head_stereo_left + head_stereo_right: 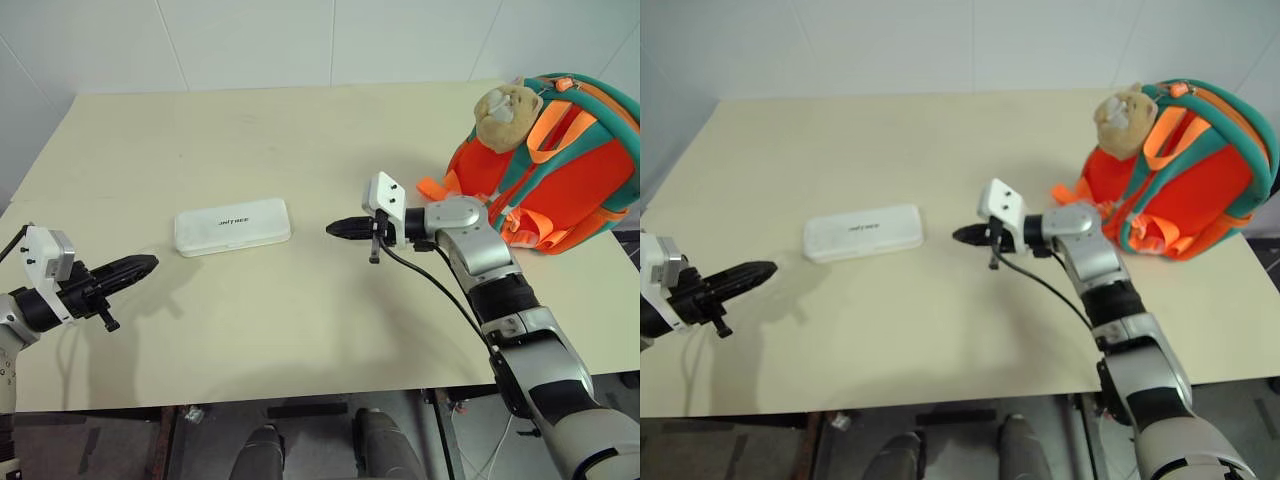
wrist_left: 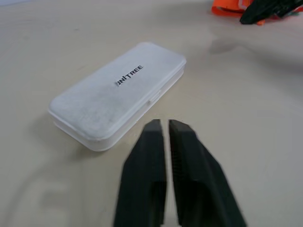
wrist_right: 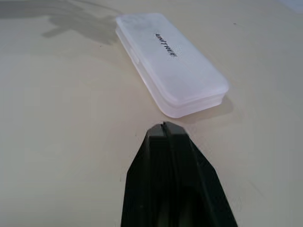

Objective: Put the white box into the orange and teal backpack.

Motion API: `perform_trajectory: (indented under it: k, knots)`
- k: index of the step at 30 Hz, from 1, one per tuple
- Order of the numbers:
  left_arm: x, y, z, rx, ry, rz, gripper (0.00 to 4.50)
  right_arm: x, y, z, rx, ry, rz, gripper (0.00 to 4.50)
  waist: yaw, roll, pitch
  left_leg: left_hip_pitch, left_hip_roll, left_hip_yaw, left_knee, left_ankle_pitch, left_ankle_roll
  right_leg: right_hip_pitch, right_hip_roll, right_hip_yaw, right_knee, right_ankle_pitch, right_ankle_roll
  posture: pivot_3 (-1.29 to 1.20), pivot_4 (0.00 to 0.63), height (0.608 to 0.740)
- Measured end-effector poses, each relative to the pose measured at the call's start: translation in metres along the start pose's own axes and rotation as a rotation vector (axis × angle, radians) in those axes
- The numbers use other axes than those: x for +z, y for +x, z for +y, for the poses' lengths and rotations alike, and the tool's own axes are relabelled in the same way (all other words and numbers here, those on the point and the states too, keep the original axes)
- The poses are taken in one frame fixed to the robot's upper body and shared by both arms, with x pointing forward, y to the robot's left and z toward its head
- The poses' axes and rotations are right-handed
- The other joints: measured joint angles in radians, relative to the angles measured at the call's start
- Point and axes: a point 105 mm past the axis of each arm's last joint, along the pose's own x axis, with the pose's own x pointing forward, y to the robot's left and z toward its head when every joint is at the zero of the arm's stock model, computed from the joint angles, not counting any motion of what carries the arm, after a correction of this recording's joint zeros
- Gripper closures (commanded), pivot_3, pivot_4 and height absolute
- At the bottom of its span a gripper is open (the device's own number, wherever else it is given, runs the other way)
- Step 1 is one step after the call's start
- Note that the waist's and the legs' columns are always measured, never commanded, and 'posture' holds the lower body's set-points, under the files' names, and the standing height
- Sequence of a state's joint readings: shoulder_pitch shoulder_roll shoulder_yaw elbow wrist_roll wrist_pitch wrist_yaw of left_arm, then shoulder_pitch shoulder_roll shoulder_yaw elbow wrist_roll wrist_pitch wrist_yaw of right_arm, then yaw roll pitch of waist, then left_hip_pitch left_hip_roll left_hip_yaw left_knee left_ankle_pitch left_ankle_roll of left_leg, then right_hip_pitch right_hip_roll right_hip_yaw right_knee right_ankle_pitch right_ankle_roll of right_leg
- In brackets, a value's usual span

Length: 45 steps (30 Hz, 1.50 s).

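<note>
The white box (image 1: 232, 226) lies flat on the table (image 1: 300, 130) left of centre, its lid with dark lettering facing up. At the table's right edge stands the orange and teal backpack (image 1: 560, 170), a tan plush charm (image 1: 503, 113) hanging at its top. My left gripper (image 1: 145, 266) is shut and empty, hovering left of the box and pointing at its near left end (image 2: 90, 127). A short gap to the right of the box's end (image 3: 194, 101), my right gripper (image 1: 335, 229) is shut and empty too, aimed at it.
A white wall runs behind the table's far edge. Bare tabletop surrounds the box on every side. The table's front edge (image 1: 300, 392) is close below both arms, with the floor beneath it.
</note>
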<state>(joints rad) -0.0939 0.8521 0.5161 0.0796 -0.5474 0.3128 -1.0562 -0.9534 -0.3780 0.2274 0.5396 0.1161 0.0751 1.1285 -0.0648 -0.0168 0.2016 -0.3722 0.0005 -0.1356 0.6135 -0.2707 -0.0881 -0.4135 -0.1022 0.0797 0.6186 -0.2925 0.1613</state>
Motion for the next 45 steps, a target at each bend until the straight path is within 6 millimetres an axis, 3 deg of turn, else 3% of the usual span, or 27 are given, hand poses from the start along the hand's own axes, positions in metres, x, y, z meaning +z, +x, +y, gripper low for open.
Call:
perform_trajectory:
  k: [4,11,16,24,31,36,45]
  knots:
    - [-0.006,0.005,0.01,0.074,-0.009,0.008,4.47,-0.004,0.017,-0.017,-0.094,-0.005,0.06,4.5,-0.002,0.0,0.0,0.001,0.0,0.0,0.0,0.0,0.0,0.0,0.0,0.001,0.001,0.0,0.0,0.0,0.15,0.74]
    - [-0.009,0.009,0.045,0.326,-0.05,-0.017,4.47,-0.012,0.038,-0.03,-0.182,-0.004,0.13,4.5,-0.008,0.0,0.0,0.0,0.0,0.001,0.0,0.0,-0.001,-0.001,0.0,0.002,0.002,0.0,0.0,0.0,0.15,0.74]
    - [-0.011,0.014,0.058,0.422,-0.074,-0.005,4.47,-0.019,0.05,-0.03,-0.198,0.008,0.164,4.5,-0.02,0.0,0.0,0.0,0.0,0.001,-0.001,0.0,-0.001,-0.001,0.0,0.002,0.003,0.0,0.0,0.0,0.15,0.74]
    - [-0.035,0.028,0.076,0.551,-0.135,0.078,4.47,-0.019,0.068,-0.025,-0.203,0.012,0.184,4.5,-0.031,-0.001,0.0,0.0,0.0,0.001,-0.001,0.001,-0.001,-0.002,0.0,0.002,0.007,0.0,0.0,0.0,0.15,0.74]
    - [-0.038,0.05,0.08,0.577,-0.157,0.085,4.47,-0.016,0.089,-0.012,-0.185,0.017,0.178,4.5,-0.036,-0.001,-0.001,0.0,0.0,0.001,-0.001,0.001,-0.002,-0.002,0.001,0.002,0.007,0.0,0.0,0.0,0.15,0.74]
    - [-0.045,0.064,0.072,0.542,-0.175,0.097,4.47,-0.016,0.097,-0.011,-0.214,0.019,0.196,4.5,-0.045,-0.001,-0.001,0.0,0.0,0.001,-0.001,0.001,-0.002,-0.003,0.001,0.003,0.007,0.0,0.0,0.0,0.15,0.74]
    - [-0.049,0.068,0.067,0.513,-0.186,0.116,4.47,-0.008,0.103,-0.01,-0.228,0.022,0.168,4.5,-0.048,-0.001,-0.001,0.0,0.0,0.001,-0.001,0.001,-0.002,-0.003,0.001,0.003,0.008,0.0,0.0,0.0,0.15,0.74]
